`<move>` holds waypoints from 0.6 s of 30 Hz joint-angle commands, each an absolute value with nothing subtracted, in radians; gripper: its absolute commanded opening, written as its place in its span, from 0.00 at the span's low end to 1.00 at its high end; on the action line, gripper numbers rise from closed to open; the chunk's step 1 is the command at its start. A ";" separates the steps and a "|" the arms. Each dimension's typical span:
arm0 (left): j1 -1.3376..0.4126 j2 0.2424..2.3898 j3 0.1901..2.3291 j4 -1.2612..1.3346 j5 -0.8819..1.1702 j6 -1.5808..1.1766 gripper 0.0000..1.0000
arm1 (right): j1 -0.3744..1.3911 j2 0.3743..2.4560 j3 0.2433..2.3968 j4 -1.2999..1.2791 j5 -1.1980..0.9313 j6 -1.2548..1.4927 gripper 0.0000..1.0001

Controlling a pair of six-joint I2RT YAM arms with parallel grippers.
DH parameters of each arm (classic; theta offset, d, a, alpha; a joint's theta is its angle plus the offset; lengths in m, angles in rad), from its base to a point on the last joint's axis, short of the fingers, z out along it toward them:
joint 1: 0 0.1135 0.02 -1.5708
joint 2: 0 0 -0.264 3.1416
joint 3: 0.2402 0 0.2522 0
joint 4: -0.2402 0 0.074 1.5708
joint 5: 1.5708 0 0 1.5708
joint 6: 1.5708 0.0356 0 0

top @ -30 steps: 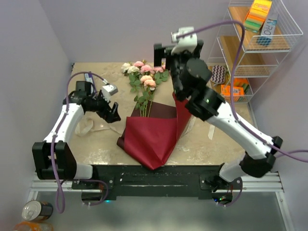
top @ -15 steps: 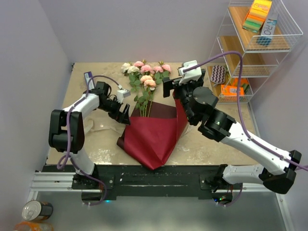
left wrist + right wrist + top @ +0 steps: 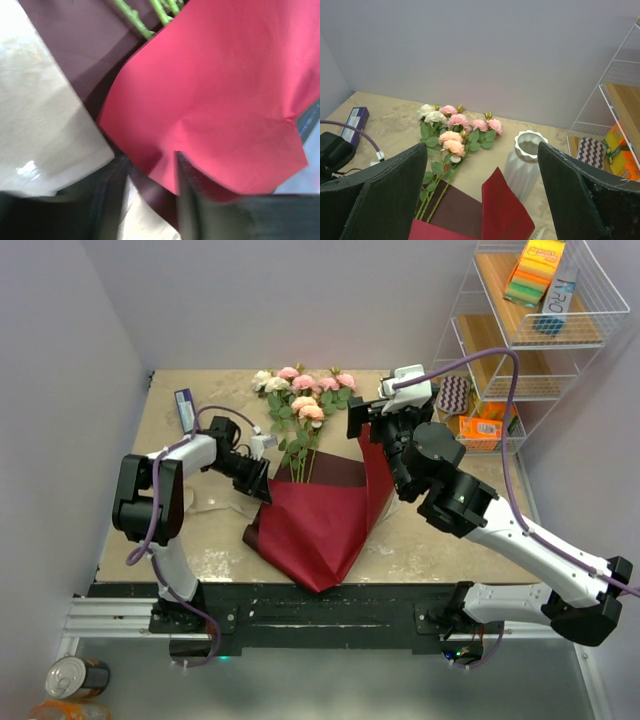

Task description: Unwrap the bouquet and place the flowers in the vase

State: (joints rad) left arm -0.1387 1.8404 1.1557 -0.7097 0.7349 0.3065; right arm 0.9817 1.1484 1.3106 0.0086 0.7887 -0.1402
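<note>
**Left claw** (image 3: 262,481) at the left edge of the dark red paper sheet (image 3: 315,525) — the edge lies between its fingers (image 3: 189,210); whether it is pinched cannot be told. The flowers (image 3: 300,405) lie just beyond this claw, stems on the sheet.

**Right claw** (image 3: 480,200) released, spread wide; the vase (image 3: 524,162) stands just ahead of it.

**Count:** one sheet, one vase, eight blooms.

**Against the earlier frame** — left claw narrower and nearer the sheet.
</note>
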 commanded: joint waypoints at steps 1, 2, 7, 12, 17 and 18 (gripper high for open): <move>-0.152 1.882 1.216 -0.767 0.819 0.319 0.25 | 0.985 1.123 1.336 0.037 0.828 -0.150 0.94; -0.152 1.881 1.215 -0.765 0.821 0.319 0.18 | 0.985 1.120 1.336 0.037 0.827 -0.149 0.94; -0.152 1.864 1.229 -0.790 0.851 0.342 0.00 | 0.985 1.114 1.339 0.034 0.828 -0.146 0.94; -0.152 1.833 1.322 -0.821 0.848 0.331 0.00 | 0.985 1.114 1.344 0.025 0.822 -0.141 0.94; -0.152 1.874 1.854 -0.945 0.717 0.290 0.00 | 0.988 1.164 1.445 0.003 0.827 -0.155 0.95; -0.153 1.900 1.961 -1.022 0.703 0.291 0.00 | 0.991 1.172 1.457 0.003 0.834 -0.159 0.95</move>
State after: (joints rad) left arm -0.1520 1.8957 1.5517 -0.9222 0.7528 0.3153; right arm 0.9817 1.1542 1.3552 -0.0132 0.8028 -0.1429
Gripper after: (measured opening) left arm 0.015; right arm 0.943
